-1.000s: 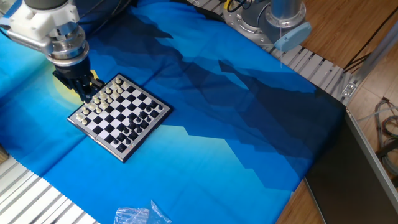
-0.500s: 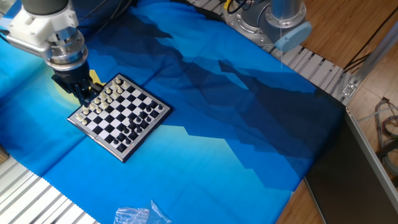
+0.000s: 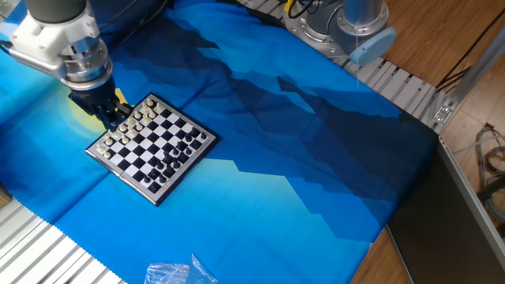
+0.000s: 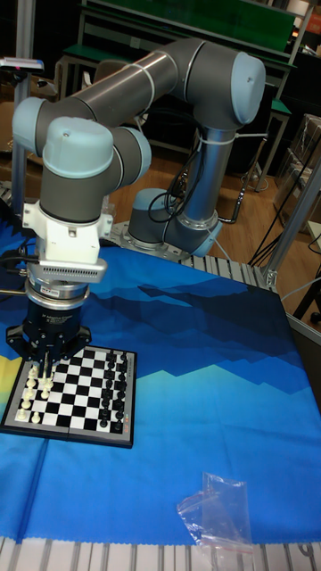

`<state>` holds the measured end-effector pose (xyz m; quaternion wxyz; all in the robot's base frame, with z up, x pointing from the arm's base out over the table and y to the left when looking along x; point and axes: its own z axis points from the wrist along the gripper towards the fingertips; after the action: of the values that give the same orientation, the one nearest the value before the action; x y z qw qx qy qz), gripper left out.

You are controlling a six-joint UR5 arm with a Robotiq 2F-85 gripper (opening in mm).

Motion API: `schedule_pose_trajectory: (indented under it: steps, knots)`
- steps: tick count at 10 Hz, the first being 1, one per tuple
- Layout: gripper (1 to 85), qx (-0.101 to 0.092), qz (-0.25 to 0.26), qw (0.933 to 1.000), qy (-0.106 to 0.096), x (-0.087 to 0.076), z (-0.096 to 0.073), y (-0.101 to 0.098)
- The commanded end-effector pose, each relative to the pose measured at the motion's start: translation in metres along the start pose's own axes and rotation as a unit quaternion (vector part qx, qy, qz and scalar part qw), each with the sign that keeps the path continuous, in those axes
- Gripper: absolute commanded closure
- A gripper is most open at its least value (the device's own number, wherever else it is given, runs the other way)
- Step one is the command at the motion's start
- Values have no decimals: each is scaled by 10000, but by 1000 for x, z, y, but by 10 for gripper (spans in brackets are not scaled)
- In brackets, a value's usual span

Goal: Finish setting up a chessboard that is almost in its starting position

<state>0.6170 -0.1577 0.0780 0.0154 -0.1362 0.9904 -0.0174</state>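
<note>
The chessboard (image 3: 151, 147) lies on the blue cloth at the left, with cream pieces (image 3: 126, 132) along its far-left side and black pieces (image 3: 180, 150) along its right side. In the tall fixed view the chessboard (image 4: 76, 390) sits below the arm. My gripper (image 3: 112, 120) points down over the cream rows at the board's far-left edge. In the tall fixed view the gripper (image 4: 41, 368) has its thin fingers close together just above the cream pieces (image 4: 31, 399). Whether a piece sits between the fingers is too small to make out.
A clear plastic bag (image 3: 177, 273) lies near the front edge of the cloth, and the same bag (image 4: 218, 508) shows at the lower right in the tall view. The arm's base (image 3: 347, 28) stands at the back right. Ribbed metal table edges border the cloth.
The gripper has come down slightly over the cream side. The board has not moved.
</note>
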Motion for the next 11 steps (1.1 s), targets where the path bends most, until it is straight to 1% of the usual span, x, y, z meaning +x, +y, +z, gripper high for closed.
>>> schedule_pose_trajectory:
  steps: [1, 2, 3, 5, 6, 8, 9, 11]
  knots:
    - [847, 109, -63, 9998, 173, 9, -1, -7]
    - [847, 166, -72, 9996, 198, 10, -1, -10]
    - [847, 165, -57, 9997, 173, 9, -1, -10]
    - [847, 200, -76, 9998, 48, 3, -1, -12]
    - [847, 195, -76, 9998, 39, 2, -1, -11]
    - [847, 164, -45, 9999, -19, -4, -1, -9]
    - [847, 66, 36, 9999, -72, -9, 0, -2]
    - [847, 46, 60, 9999, -117, -20, 3, 3]
